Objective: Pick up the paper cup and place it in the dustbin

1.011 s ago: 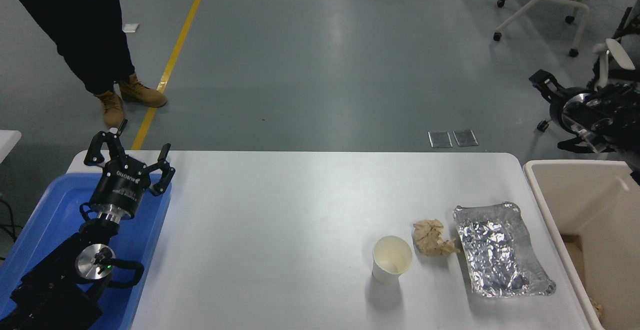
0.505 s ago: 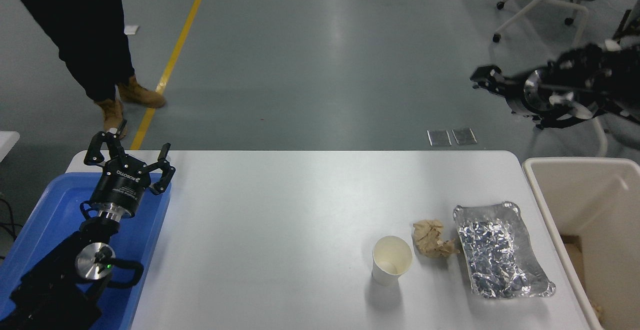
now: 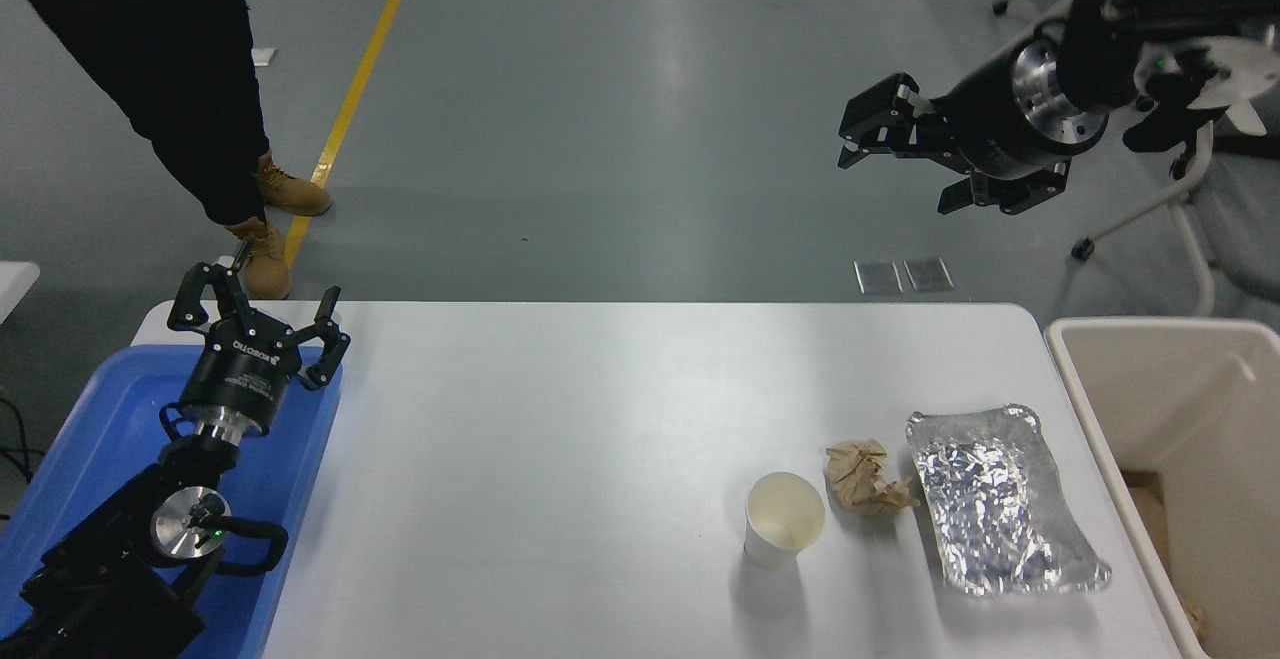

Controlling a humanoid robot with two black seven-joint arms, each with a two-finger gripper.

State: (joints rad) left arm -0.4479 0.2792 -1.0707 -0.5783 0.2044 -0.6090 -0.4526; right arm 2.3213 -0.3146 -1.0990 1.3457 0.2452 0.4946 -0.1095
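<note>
Two black arms on show. Left gripper (image 3: 258, 307): parked at the lower left above the blue tray (image 3: 95, 419), fingers spread wide, holding nothing. Right gripper (image 3: 893, 157): raised high at the upper right, beyond the far edge of the white table (image 3: 560, 409) and well apart from everything on it, fingers parted and empty, pointing toward the picture's left.

Paper cup (image 3: 783, 519): one, white, upright, mouth open to the ceiling, standing on the table's near right part; nothing touches it.

Crumpled brown paper wad (image 3: 865, 477): one, just beside the cup on its far right side, lying between the cup and the foil tray.

Foil tray (image 3: 995, 499): one, silver, wrinkled, set at a slant near the table's right edge; the wad's tip reaches its left rim.

Dustbin (image 3: 1100, 429): one, beige, thick-rimmed, standing off the table's right edge, just beside the foil tray; some brownish scraps show in its bottom.

Person (image 3: 170, 69): one, in dark trousers and tan boots, standing on the grey floor past the table's far left corner, by a yellow floor line (image 3: 360, 89).

Office chair (image 3: 1190, 169): one, white-framed, partly hidden behind the right arm.
</note>
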